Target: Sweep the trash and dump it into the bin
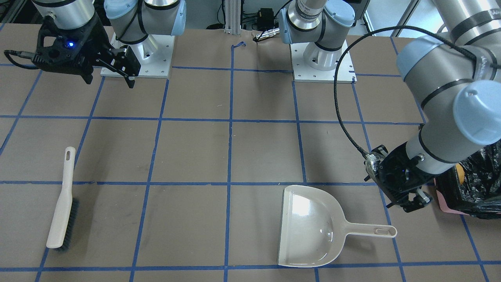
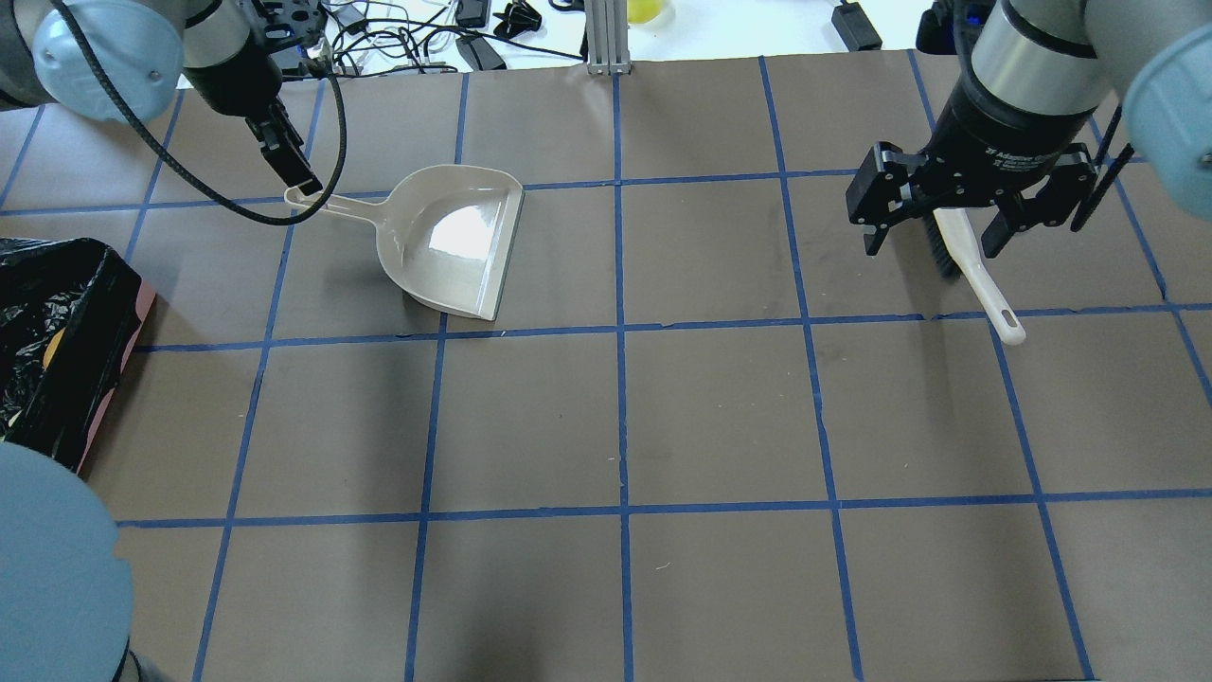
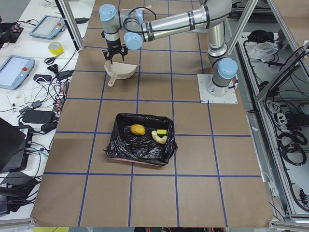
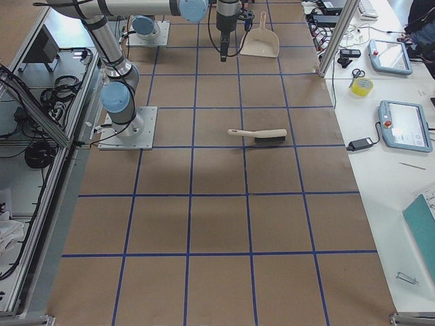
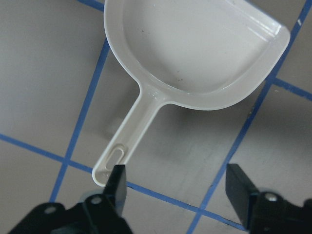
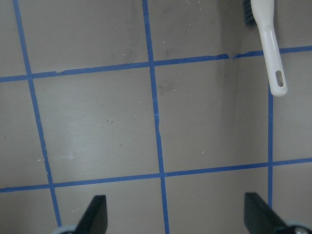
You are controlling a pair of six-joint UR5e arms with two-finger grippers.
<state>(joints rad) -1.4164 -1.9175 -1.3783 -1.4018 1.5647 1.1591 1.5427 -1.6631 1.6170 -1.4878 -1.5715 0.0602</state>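
The trash lies inside the bin (image 3: 140, 147), which is lined with a black bag: an orange lump (image 3: 137, 129), a yellow wedge (image 3: 162, 131) and a beige crust (image 3: 158, 138). The bin stands at the table's left edge (image 2: 57, 322). The cream dustpan (image 2: 454, 237) lies empty on the table. My left gripper (image 5: 178, 187) is open and empty, high above the end of the dustpan's handle (image 5: 117, 156). My right gripper (image 2: 933, 227) is open and empty, high above the cream brush (image 2: 980, 279), which lies flat on the table.
The table is brown with a blue tape grid. The two arm bases (image 1: 323, 58) stand at the robot's edge. Cables and devices lie beyond the far edge (image 2: 454, 38). The brush's handle also shows in the right wrist view (image 6: 270, 48).
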